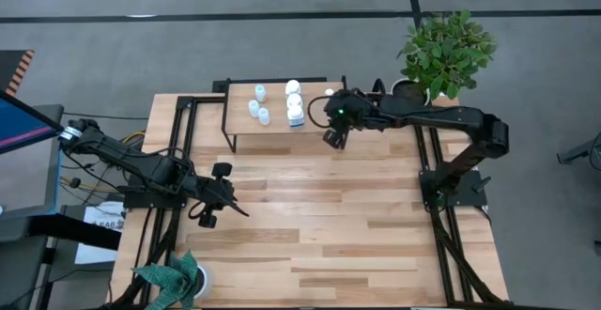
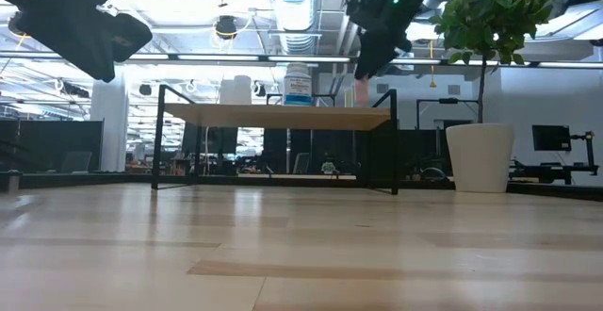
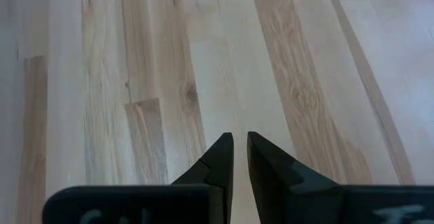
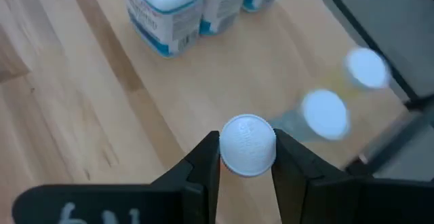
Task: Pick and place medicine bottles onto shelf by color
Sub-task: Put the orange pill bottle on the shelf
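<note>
The shelf (image 1: 277,99) stands at the table's far side, its light wood top on black legs (image 2: 273,115). Three bigger white bottles (image 1: 295,101) stand in a row on it; they also show in the right wrist view (image 4: 163,7). Three tiny pale-capped bottles (image 1: 259,106) stand to their left. My right gripper (image 1: 333,137) hangs off the shelf's right front corner, shut on a small white-capped bottle (image 4: 249,144). My left gripper (image 1: 208,218) hovers over the table's left middle, fingers together and empty (image 3: 239,149). My right gripper pinches the small bottle by two opposite sides of its round white cap (image 4: 230,149), one finger on each side. The fingers point down from above. The cap faces up at the wrist camera and the bottle hangs upright below it, lifted clear of the wood.
A leafy plant in a white pot (image 1: 441,52) stands at the far right, close behind my right arm. A teal plant in a white pot (image 1: 174,277) sits at the near left corner. Bare wood lies between the shelf and the table's near edge.
</note>
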Available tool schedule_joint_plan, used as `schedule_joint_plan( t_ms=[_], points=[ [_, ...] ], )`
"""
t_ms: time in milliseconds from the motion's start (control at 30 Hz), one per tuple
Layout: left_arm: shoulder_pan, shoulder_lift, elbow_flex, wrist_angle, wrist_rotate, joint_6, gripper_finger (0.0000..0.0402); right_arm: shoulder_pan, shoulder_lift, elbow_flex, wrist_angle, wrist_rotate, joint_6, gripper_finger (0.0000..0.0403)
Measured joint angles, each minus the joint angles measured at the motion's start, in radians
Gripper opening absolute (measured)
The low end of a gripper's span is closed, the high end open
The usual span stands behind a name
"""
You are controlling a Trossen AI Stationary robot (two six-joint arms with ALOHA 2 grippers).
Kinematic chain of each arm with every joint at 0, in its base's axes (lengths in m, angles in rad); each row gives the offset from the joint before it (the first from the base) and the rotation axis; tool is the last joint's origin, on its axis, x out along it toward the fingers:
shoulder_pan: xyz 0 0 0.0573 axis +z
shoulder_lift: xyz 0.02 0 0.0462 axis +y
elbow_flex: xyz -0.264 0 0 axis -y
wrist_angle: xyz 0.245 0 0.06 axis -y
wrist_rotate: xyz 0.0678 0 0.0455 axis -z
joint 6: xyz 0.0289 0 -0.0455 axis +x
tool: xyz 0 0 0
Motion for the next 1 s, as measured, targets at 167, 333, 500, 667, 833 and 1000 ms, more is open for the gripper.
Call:
schedule_joint_plan(
  t_ms=[167,333,500,667,833,1000],
  points=[
    [0.0,0.0,0.0,0.009,0.0,0.005,0.0032,-0.014,0.046,0.003,0.044,-0.001,-0.024,0.0112],
    [0.0,0.0,0.0,0.008,0.0,0.003,0.0032,-0.02,0.05,0.004,0.058,-0.001,-0.025,0.0112],
    [0.0,0.0,0.0,0.008,0.0,0.0,0.0032,-0.024,0.042,0.003,0.046,-0.002,-0.023,0.0112],
    [0.0,0.0,0.0,0.007,0.0,0.0,0.0032,-0.031,0.042,0.003,0.042,-0.002,-0.023,0.0115],
    [0.0,0.0,0.0,0.007,0.0,0.0,0.0032,-0.031,0.042,0.002,0.046,-0.002,-0.022,0.0143],
    [0.0,0.0,0.0,0.007,0.0,-0.001,0.0032,-0.032,0.044,0.001,0.044,-0.003,-0.023,0.0187]
  ],
)
